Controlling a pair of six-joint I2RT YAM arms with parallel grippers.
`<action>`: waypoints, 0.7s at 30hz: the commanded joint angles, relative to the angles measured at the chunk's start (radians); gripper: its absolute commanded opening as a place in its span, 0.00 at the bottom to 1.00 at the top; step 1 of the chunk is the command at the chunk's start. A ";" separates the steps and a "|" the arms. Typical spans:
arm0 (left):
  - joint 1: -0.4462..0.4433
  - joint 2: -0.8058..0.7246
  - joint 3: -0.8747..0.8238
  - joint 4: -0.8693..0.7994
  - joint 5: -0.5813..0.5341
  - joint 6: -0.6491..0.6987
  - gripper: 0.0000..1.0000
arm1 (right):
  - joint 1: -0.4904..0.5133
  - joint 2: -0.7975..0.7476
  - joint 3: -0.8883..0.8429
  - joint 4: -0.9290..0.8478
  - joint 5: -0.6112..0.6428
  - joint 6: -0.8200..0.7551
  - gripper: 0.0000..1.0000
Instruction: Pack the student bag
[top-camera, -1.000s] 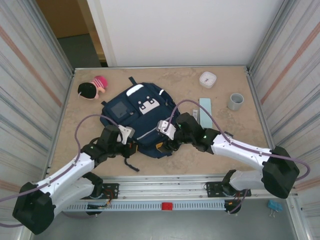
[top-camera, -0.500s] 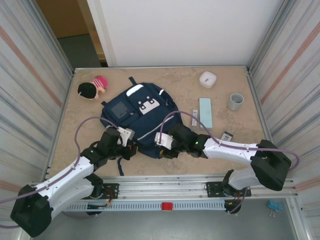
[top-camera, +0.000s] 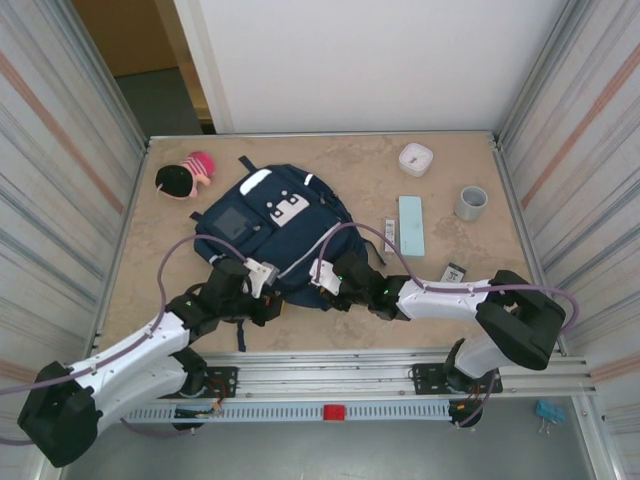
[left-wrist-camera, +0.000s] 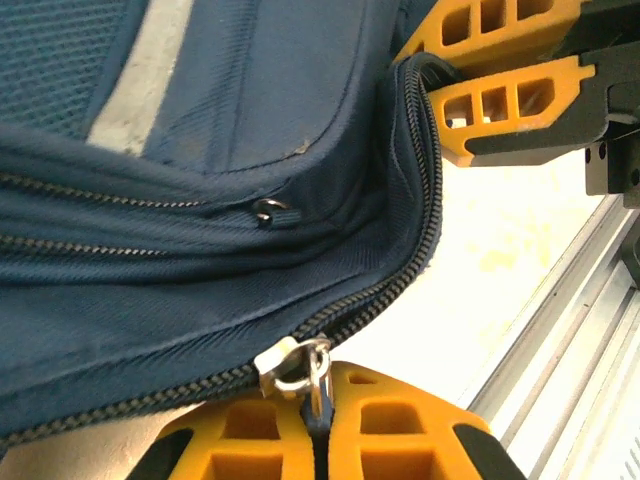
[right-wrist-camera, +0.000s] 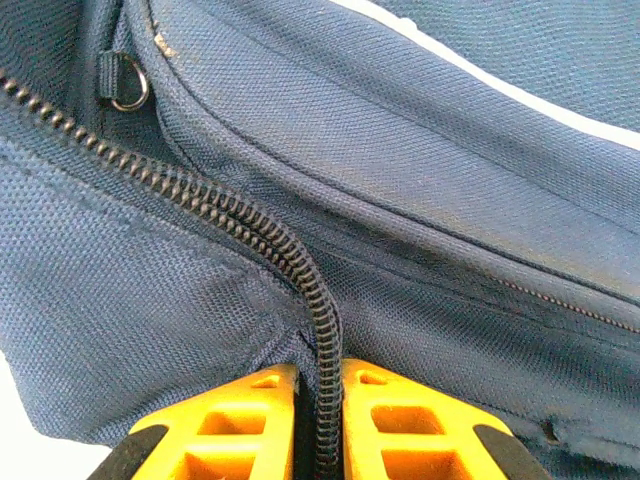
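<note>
Top external: worktop (top-camera: 360, 170) carries student bag (top-camera: 270, 225), lying flat, front pocket up, left of centre, both arms at its near edge. Left wrist: left fingers (left-wrist-camera: 240, 430) clamped on zipper pull (left-wrist-camera: 295, 362). Right wrist: right fingers (right-wrist-camera: 440, 405) pinched narrow on zipper track (right-wrist-camera: 320, 340). Right of bag, apart: light-blue case (top-camera: 411, 225), grey cup (top-camera: 471, 203).

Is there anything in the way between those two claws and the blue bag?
Nothing visible does. Both are right on the bag: the left gripper pinches the zipper pull, and the right gripper is closed around the zipper at the bag's near edge.
</note>
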 joint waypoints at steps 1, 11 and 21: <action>-0.035 0.024 0.068 0.040 0.097 0.008 0.06 | 0.007 -0.018 -0.009 0.134 0.018 0.046 0.15; -0.125 0.170 0.179 0.169 0.034 0.081 0.33 | -0.026 -0.102 -0.048 0.142 -0.117 0.050 0.22; -0.113 0.003 0.290 -0.172 -0.286 0.657 0.71 | -0.208 -0.163 0.053 -0.209 -0.418 -0.254 0.11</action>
